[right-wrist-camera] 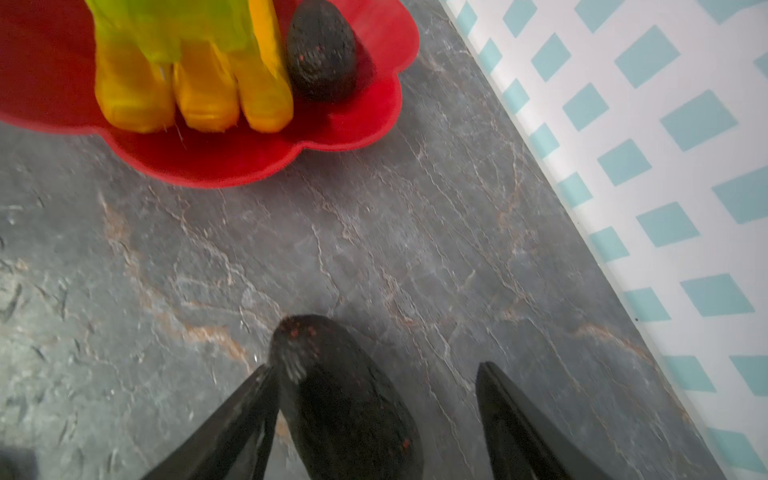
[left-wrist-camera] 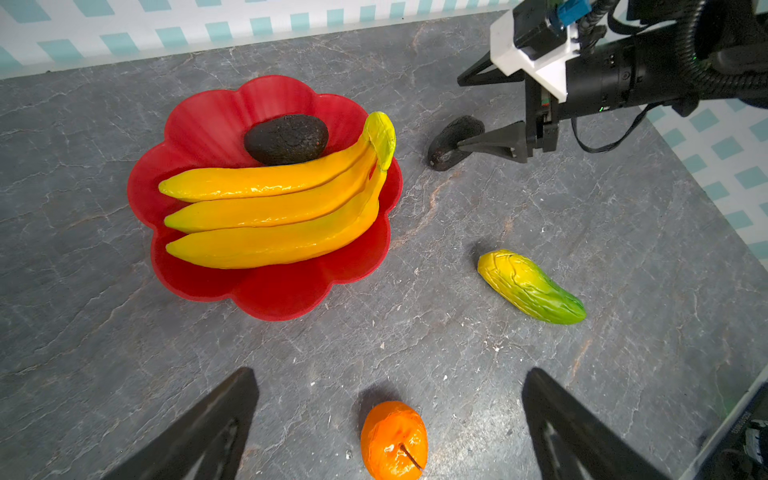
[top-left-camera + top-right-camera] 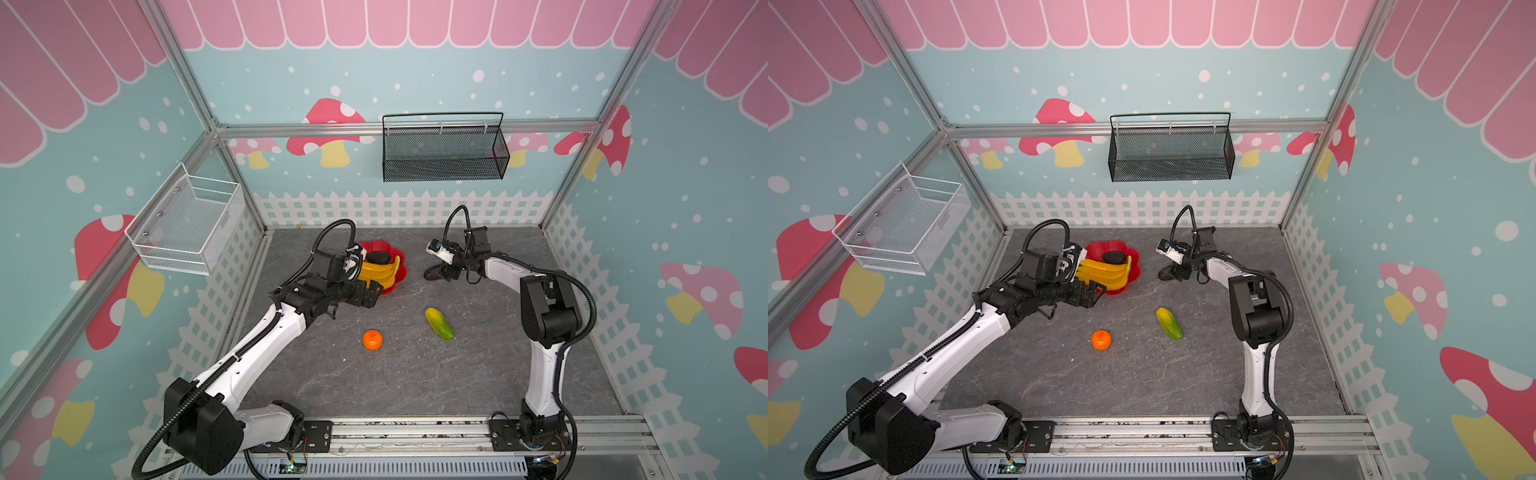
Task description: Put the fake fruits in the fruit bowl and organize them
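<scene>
The left gripper (image 3: 368,294) is hanging by the front rim of the red flower bowl (image 2: 274,299), jaws spread wide with nothing between them. The bowl is sitting toward the back edge of the table (image 3: 415,374), left of the middle. The banana bunch (image 2: 270,216) is lying across it, with one dark avocado (image 2: 286,139) tucked in behind, touching the bananas. The little orange (image 3: 372,340) is sitting out near the middle of the table, and the yellow-green fruit (image 3: 439,324) is lying a bit right of it. The second avocado (image 1: 349,415) is lying on the table right of the bowl, apart from it — the right gripper (image 1: 374,368) is coming in above it with jaws parted, neither finger touching it yet.
</scene>
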